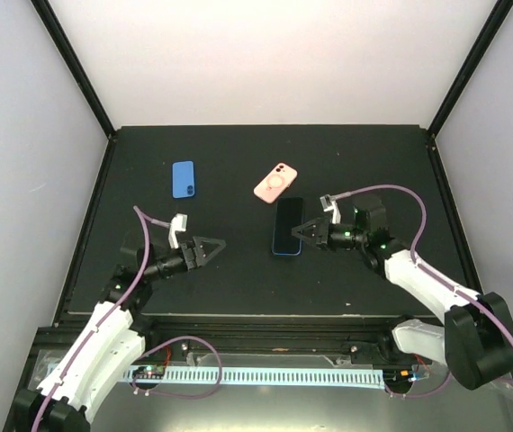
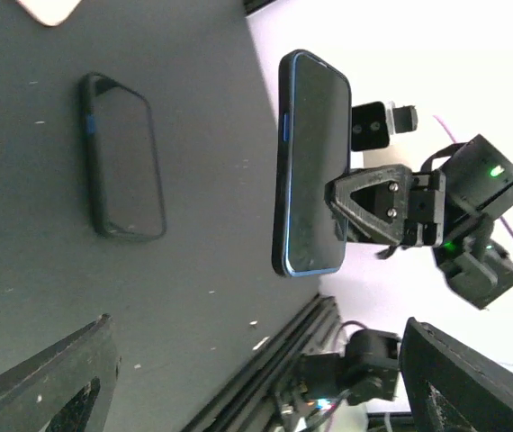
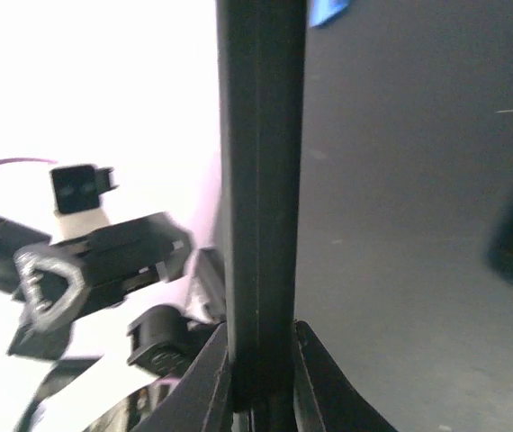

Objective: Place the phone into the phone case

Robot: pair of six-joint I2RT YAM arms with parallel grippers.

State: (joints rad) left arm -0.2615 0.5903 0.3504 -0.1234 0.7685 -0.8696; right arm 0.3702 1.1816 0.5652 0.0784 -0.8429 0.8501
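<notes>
The pale pink phone case (image 1: 275, 184) lies back-up, white ring showing, at the middle of the black table; its corner shows in the left wrist view (image 2: 49, 9). My right gripper (image 1: 300, 231) is shut on the phone (image 1: 287, 225), a black phone with a blue edge, held just in front of the case. The right wrist view shows the phone (image 3: 261, 180) edge-on, clamped between both fingers of the gripper (image 3: 261, 360). The left wrist view shows it (image 2: 315, 162) lifted off the table. My left gripper (image 1: 216, 245) is open and empty, left of the phone.
A blue phone-sized object (image 1: 183, 179) lies flat at the back left. A second dark phone-shaped object (image 2: 123, 157) with a blue side button lies flat on the table beyond the left gripper. White walls enclose the table (image 1: 373, 288).
</notes>
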